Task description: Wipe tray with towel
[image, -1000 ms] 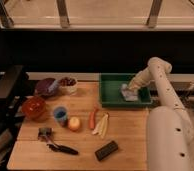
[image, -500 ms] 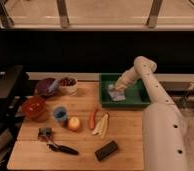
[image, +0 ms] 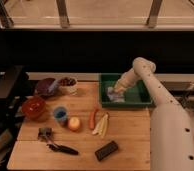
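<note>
The green tray [image: 140, 82] sits at the back right of the wooden table. The pale grey-blue towel [image: 113, 96] lies rumpled inside it, near the tray's left front corner. My white arm reaches down from the right, and my gripper [image: 117, 90] presses on the towel, shut on it.
A red bowl [image: 34, 106] stands at the left, with a dark bowl [image: 46, 86] and a small bowl of dark fruit [image: 67, 83] behind it. A blue cup [image: 60, 115], an apple [image: 74, 123], a carrot and banana [image: 100, 122], a black block [image: 106, 150] and a dark utensil [image: 54, 142] lie on the table.
My gripper has dragged the towel leftwards across the tray, from the tray's right side to its left front corner. The arm has swung left with it.
</note>
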You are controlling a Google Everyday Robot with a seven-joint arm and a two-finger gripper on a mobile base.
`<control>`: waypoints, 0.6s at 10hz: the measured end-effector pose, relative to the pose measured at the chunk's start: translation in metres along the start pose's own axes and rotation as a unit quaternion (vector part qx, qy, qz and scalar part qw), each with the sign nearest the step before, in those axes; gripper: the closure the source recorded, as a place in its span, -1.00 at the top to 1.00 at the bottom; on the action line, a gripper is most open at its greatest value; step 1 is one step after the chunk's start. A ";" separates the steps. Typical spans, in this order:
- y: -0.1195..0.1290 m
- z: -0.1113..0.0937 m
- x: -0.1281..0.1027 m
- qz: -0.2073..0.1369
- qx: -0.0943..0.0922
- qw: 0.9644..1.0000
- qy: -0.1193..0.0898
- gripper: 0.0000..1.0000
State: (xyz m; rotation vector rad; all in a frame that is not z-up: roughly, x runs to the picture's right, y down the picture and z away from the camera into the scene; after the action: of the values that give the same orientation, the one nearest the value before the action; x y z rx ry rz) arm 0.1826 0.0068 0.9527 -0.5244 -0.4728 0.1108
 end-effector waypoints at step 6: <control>-0.027 -0.054 0.077 0.016 0.017 0.998 0.055 -1.00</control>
State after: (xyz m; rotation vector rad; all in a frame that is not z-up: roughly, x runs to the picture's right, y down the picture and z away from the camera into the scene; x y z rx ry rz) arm 0.2748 -0.0239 0.9564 -0.5010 -0.3546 0.1191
